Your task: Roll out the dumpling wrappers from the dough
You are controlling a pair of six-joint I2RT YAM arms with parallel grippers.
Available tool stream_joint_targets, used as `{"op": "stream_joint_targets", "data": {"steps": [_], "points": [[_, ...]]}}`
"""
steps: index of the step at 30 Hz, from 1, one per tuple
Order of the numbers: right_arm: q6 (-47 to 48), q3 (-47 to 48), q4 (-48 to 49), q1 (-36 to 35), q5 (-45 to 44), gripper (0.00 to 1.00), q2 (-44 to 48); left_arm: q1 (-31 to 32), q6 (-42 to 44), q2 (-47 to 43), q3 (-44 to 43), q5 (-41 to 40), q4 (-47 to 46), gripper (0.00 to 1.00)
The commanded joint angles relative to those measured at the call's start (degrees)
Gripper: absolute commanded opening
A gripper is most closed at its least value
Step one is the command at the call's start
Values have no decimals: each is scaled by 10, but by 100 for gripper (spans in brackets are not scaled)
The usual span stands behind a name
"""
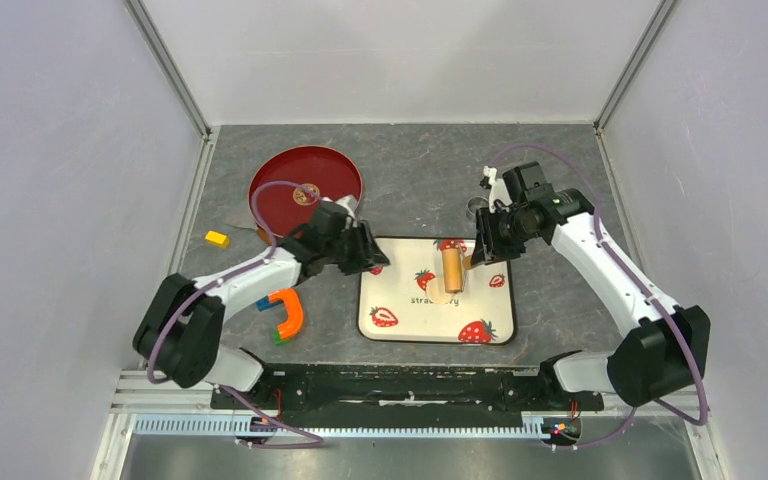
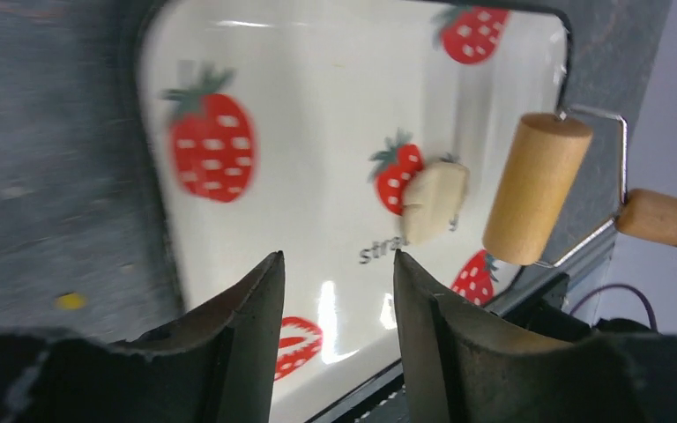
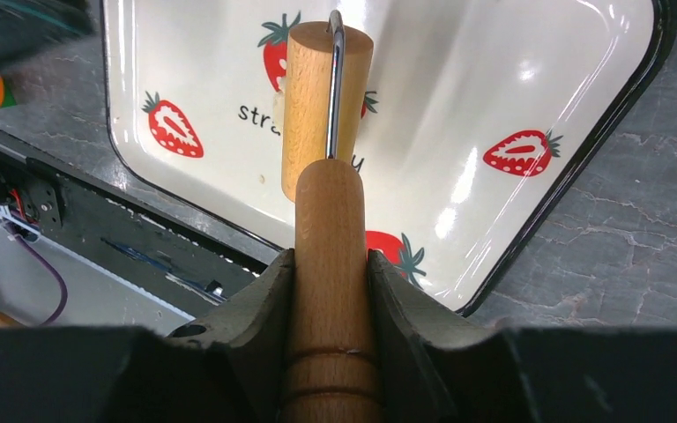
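Note:
A small pale cream lump of dough lies on the strawberry tray, in the top view just left of the roller. The tan wooden roller has its barrel over the tray beside the dough. My right gripper is shut on the roller's handle, reaching in from the tray's far right. My left gripper is open with nothing between its fingers. It hovers at the tray's far left corner, short of the dough. Dumpling wrappers are out of view.
A red round plate with a round gold emblem at its centre sits behind the left arm. A yellow block lies at the far left. An orange and blue curved toy lies beside the left arm. White walls enclose the grey table.

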State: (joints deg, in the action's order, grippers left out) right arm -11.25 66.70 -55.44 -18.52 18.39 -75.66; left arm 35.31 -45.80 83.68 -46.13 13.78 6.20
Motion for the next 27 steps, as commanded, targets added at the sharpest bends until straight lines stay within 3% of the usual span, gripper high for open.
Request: {"op": "stream_joint_targets", "data": {"steps": [1,5,15,18,25,27], "points": [[16,21,3,-12,17,0,-20,-75,79,-44,33,14,102,55],[11,23,13,-34,13,0,-38,-103,129,-31,34,-1,156,57],[10,21,17,-49,-23,0,-62,-105,107,43,82,72,47,54],[11,10,13,-49,-47,0,-66,-104,102,53,88,75,33,45],[13,-28,1,-49,-104,0,-78,-104,107,75,90,56,41,2],[13,-32,-11,-49,-135,0,-83,-104,107,80,91,53,40,2]]}}
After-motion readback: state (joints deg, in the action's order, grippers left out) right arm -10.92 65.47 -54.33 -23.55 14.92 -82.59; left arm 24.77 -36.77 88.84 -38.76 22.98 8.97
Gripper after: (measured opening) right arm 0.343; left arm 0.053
